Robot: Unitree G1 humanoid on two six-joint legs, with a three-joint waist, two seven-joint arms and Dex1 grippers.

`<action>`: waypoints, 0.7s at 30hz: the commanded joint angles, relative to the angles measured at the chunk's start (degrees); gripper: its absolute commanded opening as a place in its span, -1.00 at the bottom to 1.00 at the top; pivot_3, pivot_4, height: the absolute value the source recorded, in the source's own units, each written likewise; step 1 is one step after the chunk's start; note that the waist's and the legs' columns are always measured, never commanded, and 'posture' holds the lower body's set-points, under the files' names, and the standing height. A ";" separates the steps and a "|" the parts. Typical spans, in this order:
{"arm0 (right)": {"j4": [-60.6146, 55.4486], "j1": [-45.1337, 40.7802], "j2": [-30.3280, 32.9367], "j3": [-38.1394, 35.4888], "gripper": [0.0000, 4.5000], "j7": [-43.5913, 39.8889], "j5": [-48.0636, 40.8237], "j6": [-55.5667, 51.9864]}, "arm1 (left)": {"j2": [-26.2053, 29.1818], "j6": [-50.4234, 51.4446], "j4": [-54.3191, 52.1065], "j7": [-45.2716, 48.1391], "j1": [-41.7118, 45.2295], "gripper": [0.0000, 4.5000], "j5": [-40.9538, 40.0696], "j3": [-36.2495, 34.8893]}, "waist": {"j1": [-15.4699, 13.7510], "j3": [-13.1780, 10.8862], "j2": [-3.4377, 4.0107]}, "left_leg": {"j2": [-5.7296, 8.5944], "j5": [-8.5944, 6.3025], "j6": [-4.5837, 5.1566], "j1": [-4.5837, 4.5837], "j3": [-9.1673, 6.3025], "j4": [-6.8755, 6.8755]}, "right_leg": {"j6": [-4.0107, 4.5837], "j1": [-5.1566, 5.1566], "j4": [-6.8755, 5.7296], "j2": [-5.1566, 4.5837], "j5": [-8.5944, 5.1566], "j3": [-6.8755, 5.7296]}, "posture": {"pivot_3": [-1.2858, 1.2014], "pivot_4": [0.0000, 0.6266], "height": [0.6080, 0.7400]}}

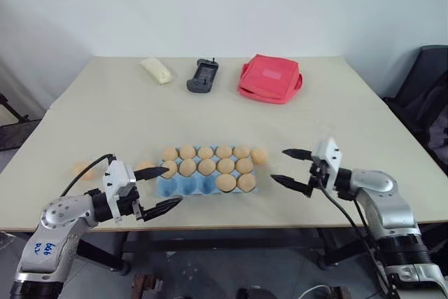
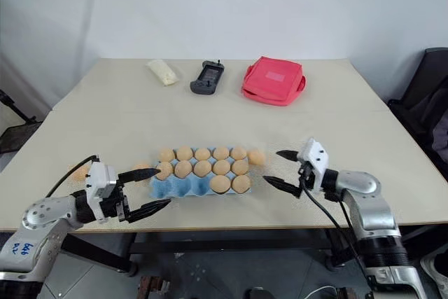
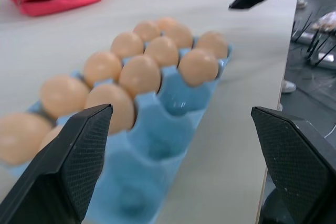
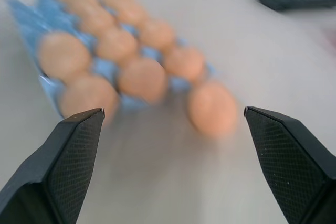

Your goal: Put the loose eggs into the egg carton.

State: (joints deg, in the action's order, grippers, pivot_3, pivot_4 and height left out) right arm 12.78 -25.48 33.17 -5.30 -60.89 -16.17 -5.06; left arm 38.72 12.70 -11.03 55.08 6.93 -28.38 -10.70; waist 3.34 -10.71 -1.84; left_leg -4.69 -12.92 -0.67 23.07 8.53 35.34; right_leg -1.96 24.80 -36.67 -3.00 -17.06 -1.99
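Egg carton (image 1: 207, 183), light blue, centre of the left eye frame near the table's (image 1: 105, 120) front edge: back row of five cups filled, middle row filled, front row holding two eggs at its right end, three cups bare at left. Loose eggs outstanding: one (image 1: 259, 155) just beside the carton's upper right corner; one (image 1: 145, 167) at its left end; one (image 1: 83, 170) further left. Left gripper (image 1: 159, 190), lower left, fingers spread wide, holding nothing. Right gripper (image 1: 292, 169), right of centre, likewise spread and unladen. Judged roughly four-fifths complete; three eggs left for three cups
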 commanded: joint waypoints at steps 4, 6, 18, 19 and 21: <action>10.79 -2.49 0.89 -1.93 0.99 2.69 2.14 9.02 | -1.47 0.22 -1.99 -1.20 3.03 1.00 -0.43 0.86 | 0.05 0.00 0.00 | -0.01 0.00 -0.04 0.00 -0.01 0.25 | -0.02 -0.05 -0.06 0.21 0.01 0.07 | 0.03 -0.52 1.00; 14.14 -5.31 0.44 -0.70 0.99 1.82 2.82 10.35 | -1.39 0.43 -1.87 -0.98 3.34 1.00 -0.41 0.95 | 0.24 0.00 0.00 | -0.03 -0.01 -0.05 -0.01 0.02 0.30 | -0.02 -0.05 -0.11 0.27 0.02 0.17 | 0.03 -0.52 1.00; 40.17 -28.11 -5.46 10.52 0.99 -6.85 11.78 14.61 | -1.26 0.91 -3.01 -1.88 1.75 1.00 -0.26 -0.08 | 1.67 -0.01 0.02 | -0.21 -0.01 -0.08 -0.05 0.13 0.51 | -0.05 -0.01 -0.33 0.36 0.05 0.50 | 0.03 -0.52 1.00; 43.28 -30.01 -6.26 11.37 0.99 -5.67 13.37 15.87 | -1.35 0.92 -3.23 -2.14 1.53 1.00 -0.27 -0.16 | 1.61 -0.01 0.02 | -0.22 -0.01 -0.08 -0.05 0.15 0.50 | -0.05 0.02 -0.34 0.36 0.05 0.51 | 0.03 -0.52 1.00; 48.93 -33.78 -7.95 12.60 0.99 -2.07 16.29 17.09 | -1.51 0.94 -3.76 -2.68 1.05 1.00 -0.33 -0.36 | 1.59 -0.01 0.02 | -0.24 -0.03 -0.12 -0.04 0.15 0.50 | -0.03 0.06 -0.38 0.37 0.04 0.51 | 0.03 -0.52 1.00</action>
State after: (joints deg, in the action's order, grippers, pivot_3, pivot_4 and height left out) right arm 58.65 -57.31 25.60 6.71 -65.27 -1.74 10.26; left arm 37.13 13.88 -11.98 53.00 8.11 -28.18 -10.16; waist 4.93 -10.72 -1.83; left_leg -4.92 -12.95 -0.79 23.06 8.68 35.83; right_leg -1.98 24.91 -37.06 -2.64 -17.03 -1.47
